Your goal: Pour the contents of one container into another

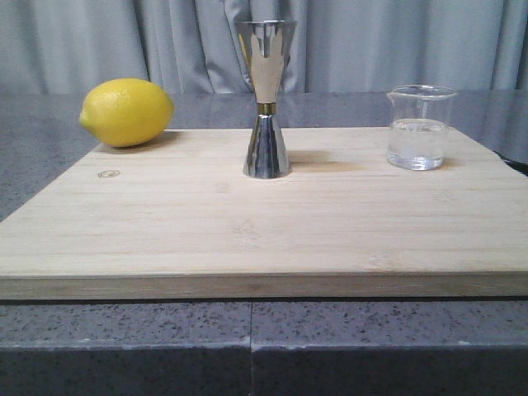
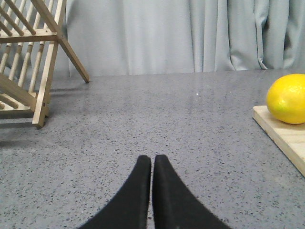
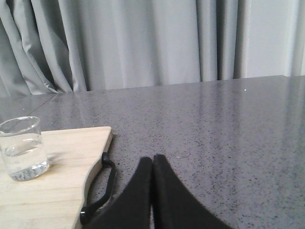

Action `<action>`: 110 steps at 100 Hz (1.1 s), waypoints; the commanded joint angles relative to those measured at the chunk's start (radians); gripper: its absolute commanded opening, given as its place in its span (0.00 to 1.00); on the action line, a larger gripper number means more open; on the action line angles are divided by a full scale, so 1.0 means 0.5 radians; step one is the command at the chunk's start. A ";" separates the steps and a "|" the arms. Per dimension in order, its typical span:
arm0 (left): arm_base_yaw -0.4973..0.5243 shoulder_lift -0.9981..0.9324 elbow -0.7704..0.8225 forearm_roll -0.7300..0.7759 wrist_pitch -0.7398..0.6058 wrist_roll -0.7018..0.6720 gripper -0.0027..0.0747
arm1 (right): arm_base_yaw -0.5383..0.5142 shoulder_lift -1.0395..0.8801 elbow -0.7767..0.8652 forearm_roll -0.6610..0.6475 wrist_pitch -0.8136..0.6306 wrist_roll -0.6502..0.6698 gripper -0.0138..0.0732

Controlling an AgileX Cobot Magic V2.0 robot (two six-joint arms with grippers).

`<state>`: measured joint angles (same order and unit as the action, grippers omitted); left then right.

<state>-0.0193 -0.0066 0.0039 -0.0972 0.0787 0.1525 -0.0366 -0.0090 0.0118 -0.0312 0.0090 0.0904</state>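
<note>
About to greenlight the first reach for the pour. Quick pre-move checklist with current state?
1. Beaker upright on the cutting board, holding clear liquid: ok.
2. Jigger upright mid-board, open cup on top: ok.
3. Beaker and jigger apart, nothing standing between them: ok.
4. Right gripper open for the grasp: not ok, fingers closed together, resting beside the board over the counter.
5. Left gripper out of the way: ok, shut, off the board on the lemon side.
6. Jigger's top cup empty: cannot tell, its inside is not visible.
</note>
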 commanded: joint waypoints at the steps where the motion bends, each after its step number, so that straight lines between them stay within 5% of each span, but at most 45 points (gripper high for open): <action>1: 0.008 -0.043 0.056 -0.003 -0.157 -0.026 0.01 | -0.016 -0.040 0.020 -0.004 -0.144 -0.025 0.08; 110: 0.008 -0.043 0.032 -0.198 -0.264 -0.026 0.01 | -0.016 -0.040 0.003 -0.004 -0.209 -0.025 0.08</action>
<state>-0.0193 -0.0066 0.0039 -0.1599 0.0393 0.1525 -0.0366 -0.0090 0.0118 -0.0312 0.0000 0.0904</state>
